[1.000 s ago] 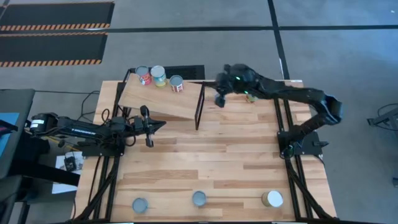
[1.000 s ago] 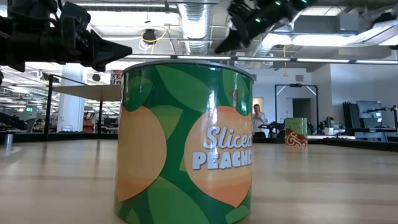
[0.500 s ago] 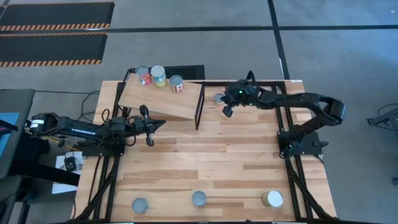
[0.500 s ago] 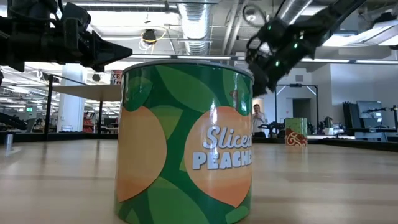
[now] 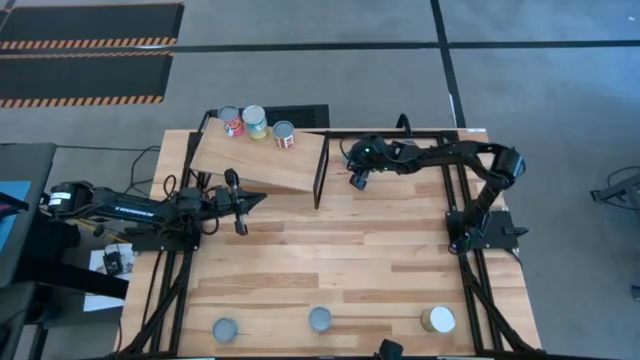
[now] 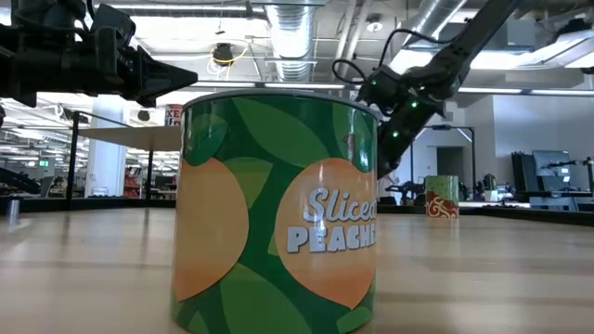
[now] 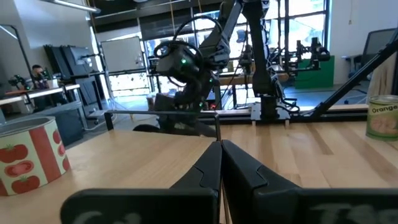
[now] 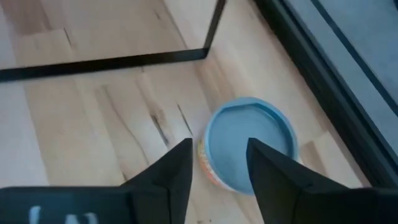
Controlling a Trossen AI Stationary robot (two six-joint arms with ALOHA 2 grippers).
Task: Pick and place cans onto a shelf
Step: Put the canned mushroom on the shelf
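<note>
The shelf (image 5: 268, 166) stands at the table's far left, with three cans (image 5: 254, 122) standing on end along its far edge. One more can (image 8: 252, 146), light-blue-topped with an orange side, stands on its base on the table beside the shelf's black frame. My right gripper (image 8: 217, 169) hangs open just above it, fingers pointing down over the near part of its top; it also shows from above (image 5: 358, 176). My left gripper (image 5: 258, 201) waits shut in front of the shelf, with nothing between its fingers (image 7: 221, 155).
Three cans stand along the near edge (image 5: 226, 329) (image 5: 319, 319) (image 5: 437, 319), the last one cream-topped. A green peaches can (image 6: 278, 213) fills the low view. Black frame rails (image 5: 460, 190) run along the table's right side. Bare planks lie mid-table (image 5: 340, 250).
My right gripper has come down and a little toward the near edge, from beyond the shelf's far right corner to just above the can. Its arm has folded in toward the table. The can on the table now lies under the gripper.
</note>
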